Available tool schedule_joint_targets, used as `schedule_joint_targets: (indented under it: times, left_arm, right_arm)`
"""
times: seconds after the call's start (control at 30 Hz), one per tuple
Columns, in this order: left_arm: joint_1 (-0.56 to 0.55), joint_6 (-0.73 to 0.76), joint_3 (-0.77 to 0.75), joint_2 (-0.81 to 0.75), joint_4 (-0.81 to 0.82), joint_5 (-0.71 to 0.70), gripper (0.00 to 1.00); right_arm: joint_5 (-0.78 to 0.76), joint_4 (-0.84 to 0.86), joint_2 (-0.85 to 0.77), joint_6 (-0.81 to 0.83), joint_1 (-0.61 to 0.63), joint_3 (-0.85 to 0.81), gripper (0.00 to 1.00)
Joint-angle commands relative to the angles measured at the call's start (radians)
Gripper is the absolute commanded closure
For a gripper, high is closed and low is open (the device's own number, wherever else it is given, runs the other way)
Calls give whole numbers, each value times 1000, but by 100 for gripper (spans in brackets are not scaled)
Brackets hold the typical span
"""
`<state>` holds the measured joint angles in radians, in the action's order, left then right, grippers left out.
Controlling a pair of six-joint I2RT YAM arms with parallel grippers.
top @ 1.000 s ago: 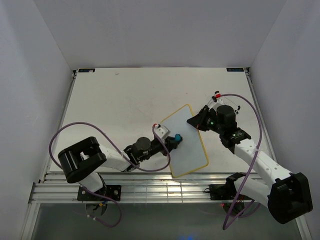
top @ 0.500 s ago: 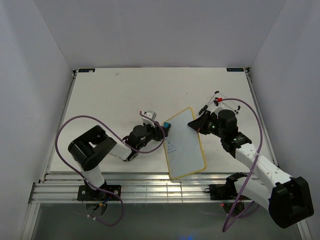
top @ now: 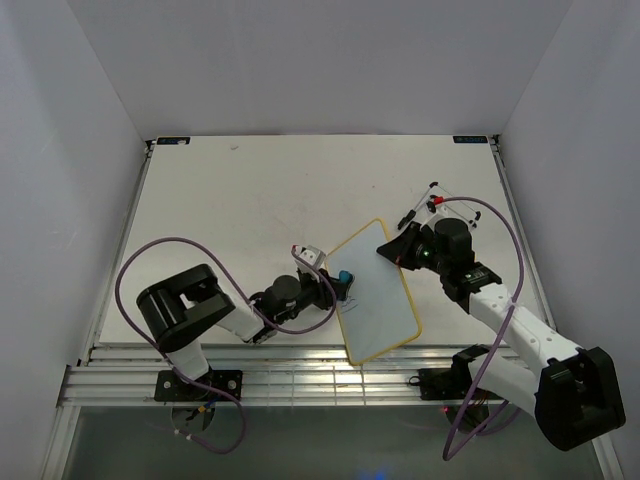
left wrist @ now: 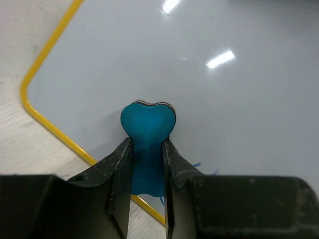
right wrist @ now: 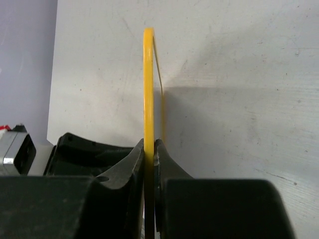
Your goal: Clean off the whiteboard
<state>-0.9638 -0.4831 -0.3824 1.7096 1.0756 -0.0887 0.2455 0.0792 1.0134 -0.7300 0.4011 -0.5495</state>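
In the top view the whiteboard point(top: 385, 300) is held tilted over the table point(top: 230, 200) a little right of the centre of the frame. It is turned at an angle, so its long sides run from the upper left toward the lower right. The left gripper point(top: 338, 283) is at the left long edge of the board, in its upper part, and it is clamped on a small teal eraser point(left wrist: 148, 122). In the left wrist view the two dark fingers point(left wrist: 122, 169) press on the narrow waist of the eraser from both sides. The rounded, heart-like end of the eraser sticks out beyond the fingertips and sits on the white surface, just inside the yellow frame point(left wrist: 47, 52). This frame crosses the left side of that view, with the bare table outside it. A few thin blue marks point(left wrist: 197, 164) show on the board in the lower middle of the same view, just beside the right finger, and two bright reflections of light lie higher on the surface. The right gripper point(top: 395, 248) is at the upper right end of the board and is closed on its rim. In the right wrist view the frame is seen edge-on as one yellow line, pinched between the two fingers. This end is lifted off the table.
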Motion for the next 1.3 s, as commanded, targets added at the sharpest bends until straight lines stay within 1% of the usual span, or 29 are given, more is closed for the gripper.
schedule_joint_targets:
  times: [0.0,0.07,0.1,0.13,0.2,0.23,0.3,0.37,0.4,0.43,0.47,0.5,0.53,0.57,0.63,0.67,0.77,0.9,0.93,1.03,1.1,1.17,1.27]
  left_arm:
    - [-82,21,39,-16,4,130,100]
    - [-108,72,71,-21,64,179,100]
    - [-121,92,82,-21,82,229,100]
    - [-151,110,94,-22,104,242,100]
    - [-176,142,96,-19,110,256,100]
    - [-197,158,93,-18,109,286,100]
    - [-220,185,79,-13,98,277,100]
    - [-231,189,68,-7,67,232,100]
    - [-231,181,66,-8,54,187,100]
    - [-231,161,65,-13,15,131,100]
    - [-231,156,60,-21,-17,10,100]
    - [-231,149,44,-36,-51,-50,100]
    - [-227,126,31,-42,-124,-112,100]
    - [-217,111,22,-44,-153,-202,100]
    - [-156,51,23,-57,-177,-224,100]
    - [-127,32,30,-62,-177,-191,100]
    - [-34,8,51,-74,-145,-172,100]
    - [66,15,40,-70,-97,-116,100]
    - [110,14,18,-65,-91,-100,100]
    - [187,21,-56,-19,-98,-36,100]
    - [212,31,-90,16,-105,-7,100]
    - [214,43,-127,27,-121,20,100]
    - [208,38,-116,35,-115,69,100]
  right_arm:
    - [94,217,13,-106,12,-84,92]
    - [89,218,20,-111,7,-87,92]
    - [87,218,24,-111,5,-89,92]
    - [86,217,25,-114,-4,-89,92]
    - [95,217,30,-121,-11,-90,92]
    - [98,218,30,-121,-15,-90,92]
    - [100,218,24,-124,-18,-90,92]
    - [110,218,13,-126,-19,-90,92]
    - [112,217,10,-126,-19,-89,92]
    - [116,217,4,-124,-19,-86,92]
    - [117,214,-10,-126,-19,-75,92]
    - [117,212,-18,-126,-19,-70,92]
    - [118,211,-25,-128,-19,-63,92]
    - [118,211,-44,-131,-21,-49,92]
    - [124,211,-61,-138,-19,-37,92]
    - [127,211,-76,-140,-21,-27,92]
    - [141,206,-104,-149,-19,-15,92]
    - [140,143,-114,-112,-21,-12,92]
    - [135,133,-116,-105,-21,-10,92]
    - [138,108,-124,-83,-22,5,92]
    - [138,106,-136,-80,-22,20,92]
    - [133,103,-148,-78,-24,40,92]
    - [127,105,-148,-78,-24,51,92]
